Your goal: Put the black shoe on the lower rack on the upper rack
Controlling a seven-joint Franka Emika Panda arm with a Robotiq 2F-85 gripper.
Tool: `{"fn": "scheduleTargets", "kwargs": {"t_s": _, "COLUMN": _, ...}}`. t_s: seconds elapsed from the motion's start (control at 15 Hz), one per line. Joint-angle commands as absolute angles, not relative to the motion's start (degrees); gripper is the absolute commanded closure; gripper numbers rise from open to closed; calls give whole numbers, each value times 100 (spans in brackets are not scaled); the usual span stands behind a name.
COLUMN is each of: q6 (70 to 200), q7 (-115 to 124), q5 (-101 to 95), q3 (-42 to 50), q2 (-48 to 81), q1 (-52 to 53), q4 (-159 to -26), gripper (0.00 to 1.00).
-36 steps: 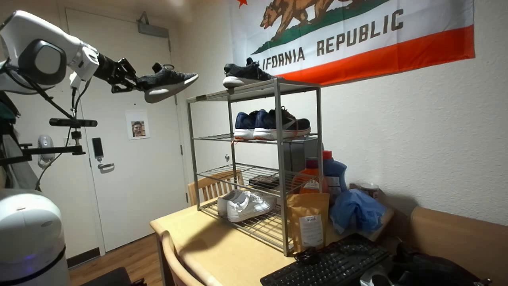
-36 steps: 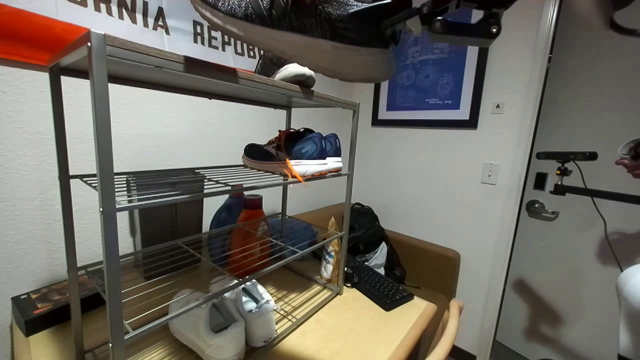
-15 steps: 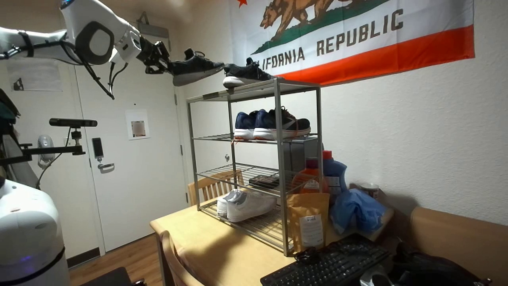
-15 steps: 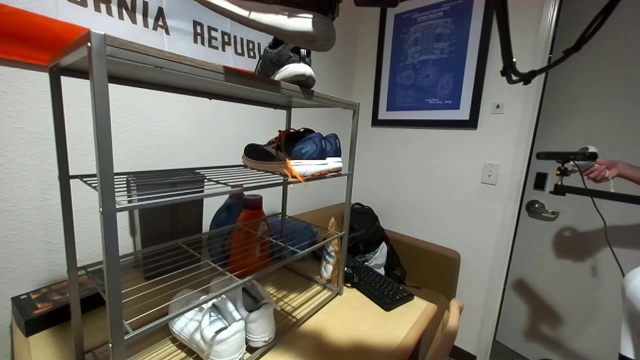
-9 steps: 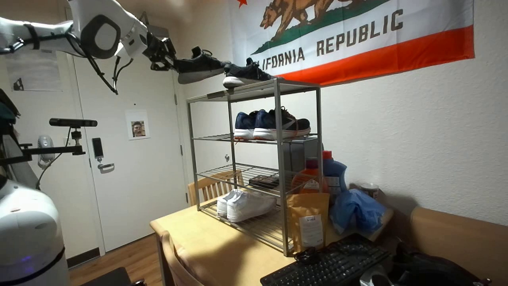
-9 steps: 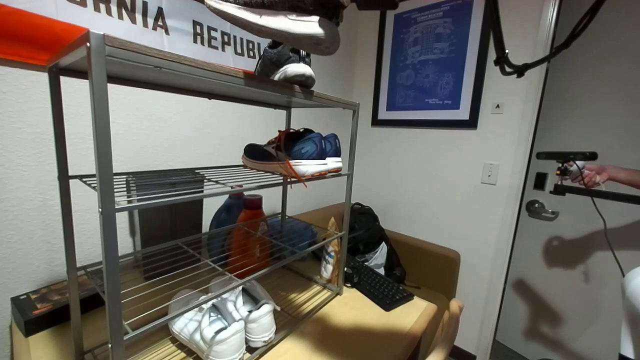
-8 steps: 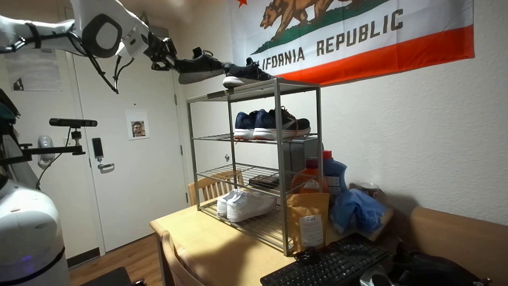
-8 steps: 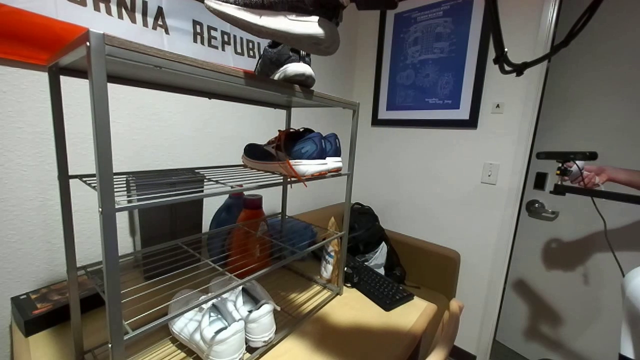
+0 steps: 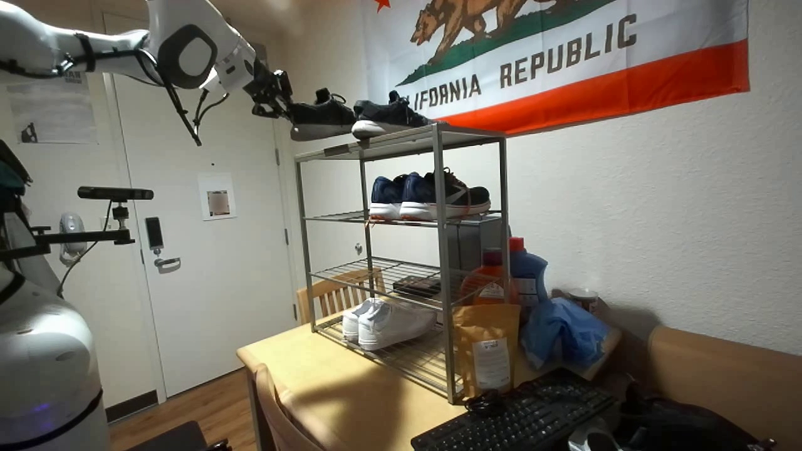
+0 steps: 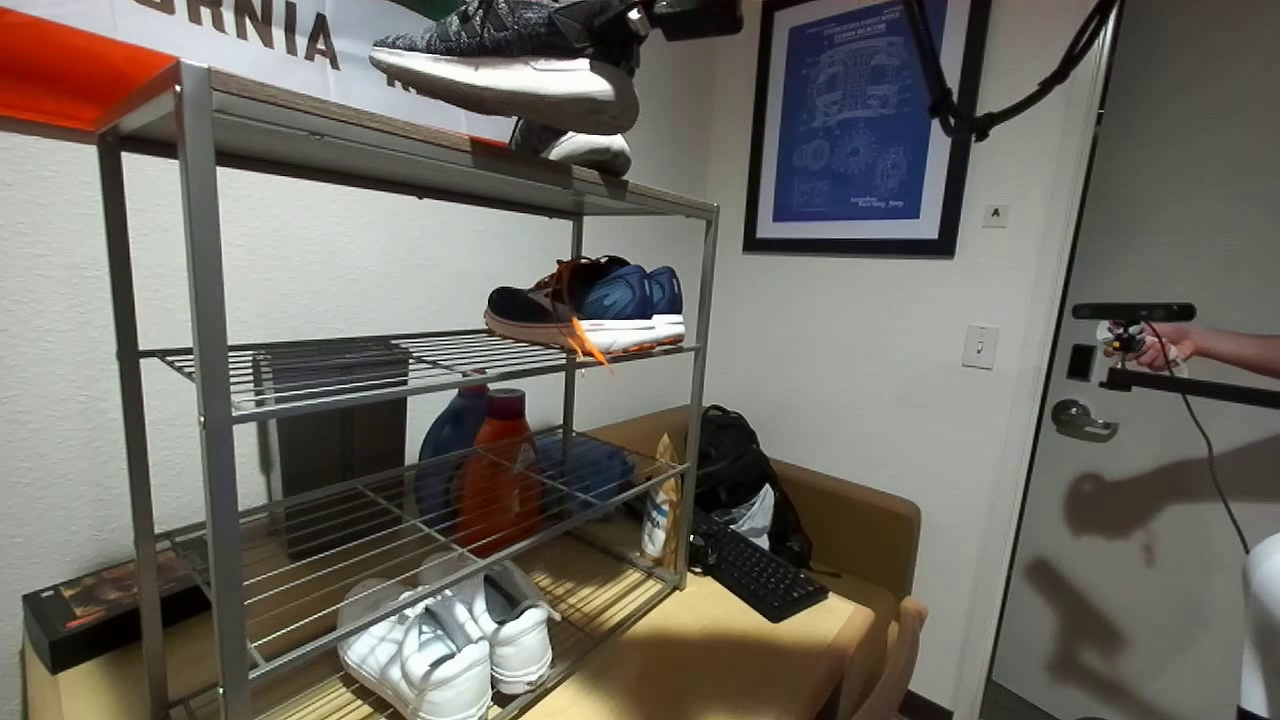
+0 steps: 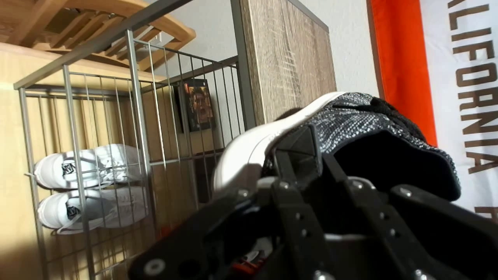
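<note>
The black shoe (image 9: pixel 321 116), with its pale sole, hangs in the air from my gripper (image 9: pixel 287 111), which is shut on its heel. In the wrist view, fingers (image 11: pixel 286 171) press the heel collar (image 11: pixel 297 151), and the dark shoe opening lies to the right. A gap shows between the sole and the wood-topped upper rack (image 10: pixel 350 125) in both exterior views. Toe and heel stand nearly level. Another black shoe (image 9: pixel 388 118) rests on that upper rack, partly behind the held one. Blue sneakers (image 10: pixel 610 305) sit on the lower rack (image 10: pixel 400 360).
White shoes (image 10: pixel 450 630) occupy the bottom tier. Shelf posts (image 9: pixel 443 263) stand on a wooden table (image 9: pixel 301 376). Around it are detergent bottles (image 10: pixel 500 475), a brown pouch (image 9: pixel 485 344), a keyboard (image 9: pixel 514 413) and a chair (image 9: pixel 276 407). A flag (image 9: pixel 564 56) hangs on the wall behind.
Arm and held shoe have moved toward the shelf, rightward in an exterior view, sinking slightly over the last half second. The shoe is more level than before. My grip on it stays shut.
</note>
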State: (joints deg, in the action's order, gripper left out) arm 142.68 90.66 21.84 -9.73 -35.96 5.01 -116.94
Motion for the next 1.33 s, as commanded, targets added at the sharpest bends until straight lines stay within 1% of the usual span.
{"fn": "scheduleTargets", "kwargs": {"t_s": 0.0, "q6": 13992, "q7": 9305, "q5": 2238, "q3": -973, "q2": -3344, "q1": 402, "q4": -11072, "gripper": 94}}
{"fn": "scheduleTargets", "kwargs": {"t_s": 0.53, "q6": 13415, "q7": 9581, "q5": 2267, "q3": -756, "q2": -2989, "q1": 329, "q4": -10321, "gripper": 94}}
{"fn": "scheduleTargets", "kwargs": {"t_s": 0.87, "q6": 13088, "q7": 9719, "q5": 2243, "q3": -727, "q2": -2554, "q1": 337, "q4": -9776, "gripper": 94}}
{"fn": "scheduleTargets", "kwargs": {"t_s": 1.07, "q6": 12982, "q7": 9865, "q5": 2210, "q3": -742, "q2": -2263, "q1": 324, "q4": -9473, "gripper": 94}}
{"fn": "scheduleTargets", "kwargs": {"t_s": 1.2, "q6": 13155, "q7": 9794, "q5": 2260, "q3": -738, "q2": -2235, "q1": 389, "q4": -9516, "gripper": 94}}
{"fn": "scheduleTargets", "kwargs": {"t_s": 1.27, "q6": 13113, "q7": 9697, "q5": 2183, "q3": -725, "q2": -2357, "q1": 379, "q4": -9755, "gripper": 77}}
